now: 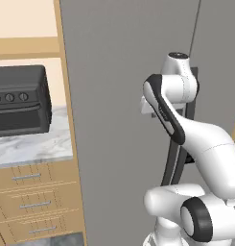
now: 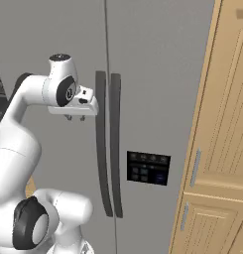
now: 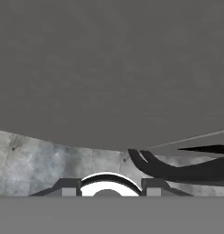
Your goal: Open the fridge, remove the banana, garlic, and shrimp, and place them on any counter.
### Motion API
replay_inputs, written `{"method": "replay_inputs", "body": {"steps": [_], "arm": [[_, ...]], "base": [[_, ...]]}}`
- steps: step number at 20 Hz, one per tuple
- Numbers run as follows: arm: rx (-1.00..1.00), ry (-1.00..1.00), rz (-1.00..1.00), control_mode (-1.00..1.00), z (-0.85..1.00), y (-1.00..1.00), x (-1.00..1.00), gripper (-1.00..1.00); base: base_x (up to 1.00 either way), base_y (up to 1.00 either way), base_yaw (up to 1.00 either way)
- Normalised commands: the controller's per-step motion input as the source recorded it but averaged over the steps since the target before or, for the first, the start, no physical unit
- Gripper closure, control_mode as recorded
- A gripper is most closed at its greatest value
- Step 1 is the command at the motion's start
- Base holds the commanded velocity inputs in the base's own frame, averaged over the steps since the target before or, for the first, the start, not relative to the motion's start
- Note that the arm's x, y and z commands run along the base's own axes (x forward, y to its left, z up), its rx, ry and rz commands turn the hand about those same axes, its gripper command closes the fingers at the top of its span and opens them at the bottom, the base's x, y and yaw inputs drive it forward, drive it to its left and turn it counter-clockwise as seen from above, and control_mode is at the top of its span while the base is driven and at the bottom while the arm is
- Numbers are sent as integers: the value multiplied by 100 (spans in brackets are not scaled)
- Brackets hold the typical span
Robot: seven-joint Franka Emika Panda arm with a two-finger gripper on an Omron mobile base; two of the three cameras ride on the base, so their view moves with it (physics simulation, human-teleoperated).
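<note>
While the fridge (image 2: 157,74) is shut, our gripper (image 2: 76,118) sits just left of the left handle (image 2: 100,144), which runs vertical; can't tell jaw gap, nothing visibly held.

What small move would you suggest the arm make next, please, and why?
Probably ease the two-finger gripper right onto the left long dark vertical handle: the tall grey two-door fridge is shut, and the gripper hangs beside that handle, apparently gripping nothing.
</note>
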Motion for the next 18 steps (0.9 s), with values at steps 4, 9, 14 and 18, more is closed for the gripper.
{"method": "replay_inputs", "body": {"steps": [4,9,14,18], "arm": [[0,0,0,100,0,0,-1,-100],[0,0,0,100,0,0,0,-100],[0,0,0,100,0,0,0,-100],[0,0,0,100,0,0,0,-100]], "base": [[-48,-19,0],[-53,-70,-2],[0,-92,14],[2,-77,31]]}}
